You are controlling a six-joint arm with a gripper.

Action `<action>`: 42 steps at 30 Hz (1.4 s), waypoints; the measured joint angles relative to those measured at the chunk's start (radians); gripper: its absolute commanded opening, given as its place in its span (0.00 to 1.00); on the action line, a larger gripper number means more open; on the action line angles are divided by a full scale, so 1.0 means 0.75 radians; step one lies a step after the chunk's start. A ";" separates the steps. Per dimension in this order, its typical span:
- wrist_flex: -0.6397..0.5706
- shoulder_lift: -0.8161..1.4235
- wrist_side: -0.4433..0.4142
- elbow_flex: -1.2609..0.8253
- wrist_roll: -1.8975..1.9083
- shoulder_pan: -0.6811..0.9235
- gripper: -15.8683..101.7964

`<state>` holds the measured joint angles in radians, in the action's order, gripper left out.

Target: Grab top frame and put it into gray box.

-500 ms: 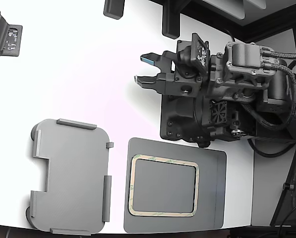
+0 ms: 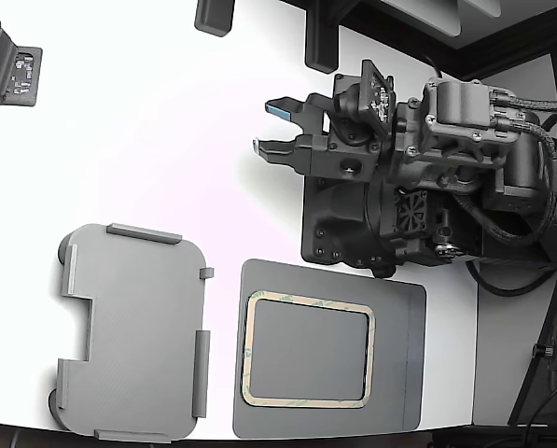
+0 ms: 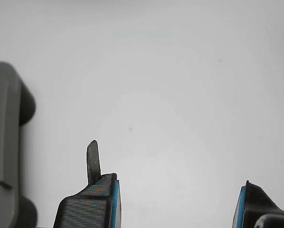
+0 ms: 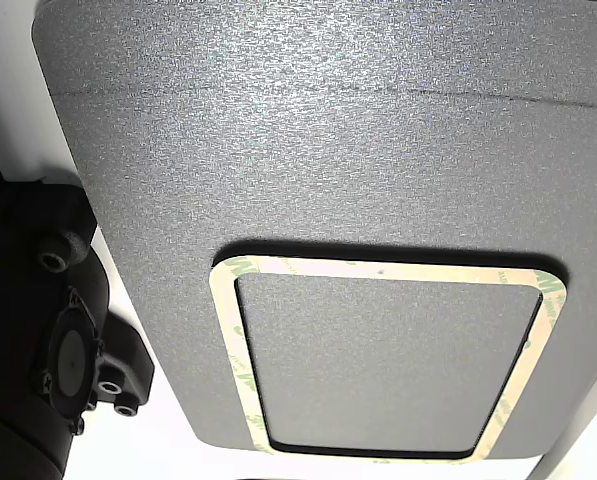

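Lying flat on mat [image 2: 404, 373], top frame [image 2: 308, 350], long axis toward gray box [image 2: 133, 331]; fingers [image 2: 274, 129] apart, empty.

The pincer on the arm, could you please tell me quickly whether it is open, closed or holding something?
Pincer: open, holding nothing, above bare white table, apart from the top frame.

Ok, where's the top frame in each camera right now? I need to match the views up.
Exterior view: the top frame lies low and centre, on the dark gray mat, to the exterior view's right of the gray box.
Wrist view: not in it; only white table, the gray box's edge at the left and the open gripper.
Other view: seen close, filling the lower half.
Shared landmark: the dark gray mat under the frame, in the exterior and other views.
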<state>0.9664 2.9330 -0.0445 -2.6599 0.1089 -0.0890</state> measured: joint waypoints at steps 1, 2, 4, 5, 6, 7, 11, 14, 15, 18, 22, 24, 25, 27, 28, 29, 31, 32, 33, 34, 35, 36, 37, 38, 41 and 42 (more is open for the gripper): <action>0.000 0.000 0.000 0.000 0.000 0.000 0.98; 0.000 0.000 0.006 0.000 -0.004 0.000 0.98; 0.000 0.000 0.051 0.000 -0.039 0.000 0.98; 0.000 0.000 0.067 0.014 -0.047 0.000 0.98; 0.000 -0.004 0.078 0.037 -0.049 0.000 0.98; 0.000 -0.018 0.084 0.057 -0.057 0.000 0.98; -0.059 -0.100 0.135 0.168 -0.131 0.002 0.98; -0.104 -0.198 0.215 0.264 -0.245 0.022 0.98; -0.104 -0.237 0.229 0.301 -0.282 0.043 0.98; -0.074 -0.356 0.202 0.413 -0.395 0.131 0.98; -0.045 -0.487 0.155 0.540 -0.650 0.284 0.97; -0.045 -0.526 0.155 0.573 -0.808 0.362 0.92; -0.043 -0.544 0.168 0.585 -0.888 0.401 0.92; -0.002 -0.589 0.176 0.622 -1.049 0.470 0.94; 0.031 -0.618 0.178 0.646 -1.129 0.505 0.92; 0.063 -0.648 0.182 0.671 -1.211 0.538 0.92; 0.137 -0.718 0.215 0.722 -1.381 0.599 0.94; 0.178 -0.753 0.235 0.749 -1.469 0.628 0.96; 0.219 -0.792 0.254 0.779 -1.554 0.654 0.97; 0.268 -0.828 0.268 0.810 -1.638 0.683 0.95; 0.313 -0.857 0.278 0.837 -1.714 0.714 0.92; 0.356 -0.882 0.274 0.857 -1.790 0.747 0.89; 0.393 -0.896 0.266 0.867 -1.857 0.785 0.87; 0.423 -0.900 0.241 0.869 -1.921 0.828 0.88; 0.475 -0.890 0.182 0.851 -2.064 0.969 0.96; 0.491 -0.890 0.170 0.851 -2.101 1.019 0.96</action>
<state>1.3346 2.2657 0.0828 -2.0218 -1.4665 0.6750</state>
